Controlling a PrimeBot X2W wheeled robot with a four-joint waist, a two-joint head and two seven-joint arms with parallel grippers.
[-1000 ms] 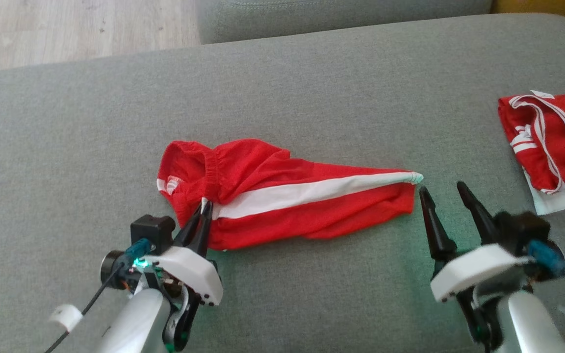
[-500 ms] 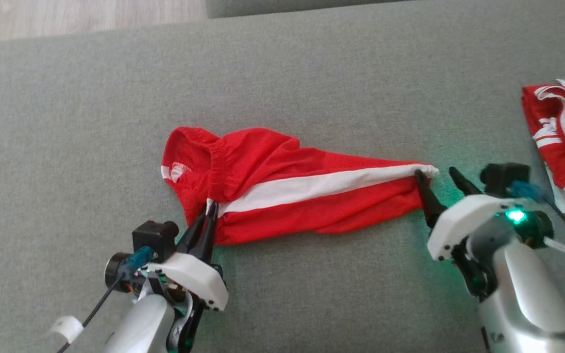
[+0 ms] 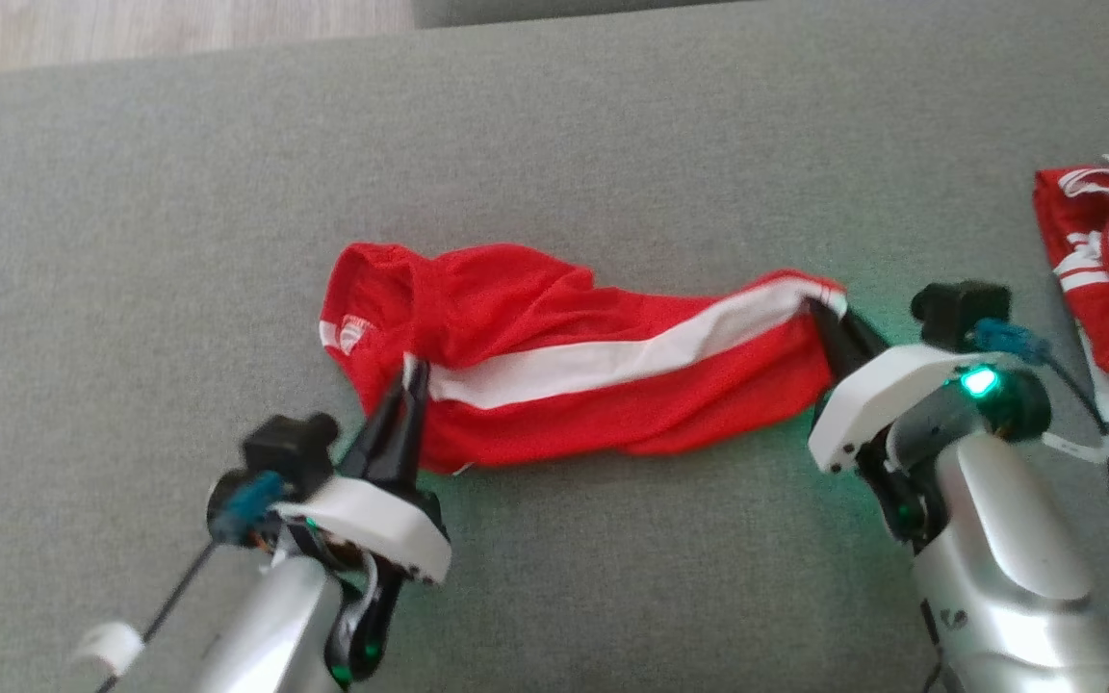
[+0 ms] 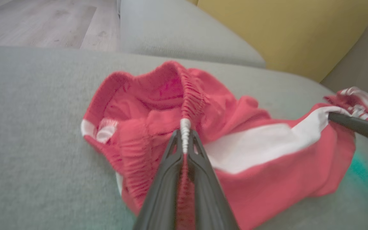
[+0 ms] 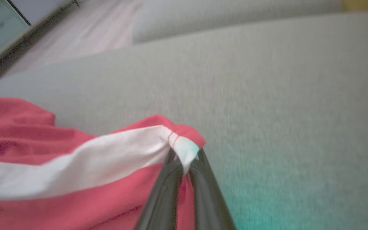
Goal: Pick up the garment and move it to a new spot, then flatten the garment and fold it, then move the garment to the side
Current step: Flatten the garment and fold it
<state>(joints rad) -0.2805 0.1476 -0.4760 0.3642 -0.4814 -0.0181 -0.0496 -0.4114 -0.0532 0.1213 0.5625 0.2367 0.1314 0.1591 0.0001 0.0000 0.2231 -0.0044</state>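
Currently: red shorts (image 3: 564, 375), bunched, mid-sofa (image 3: 612, 144). Left end effector (image 3: 412, 373) pinches the waistband; right end effector (image 3: 821, 310) pinches the striped hem. Grips made; relocation, flattening, folding and setting aside judged outstanding.

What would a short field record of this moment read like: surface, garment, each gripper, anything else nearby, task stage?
surface: grey sofa cushion
garment: red shorts with a white side stripe, crumpled, stretched left to right across the cushion
left gripper: shut on the waistband at one end of the stripe
right gripper: shut on the hem at the stripe's other end
nearby: second red-and-white garment at the head view's right edge, apart from the shorts
task stage: both ends pinched; not yet flattened or folded
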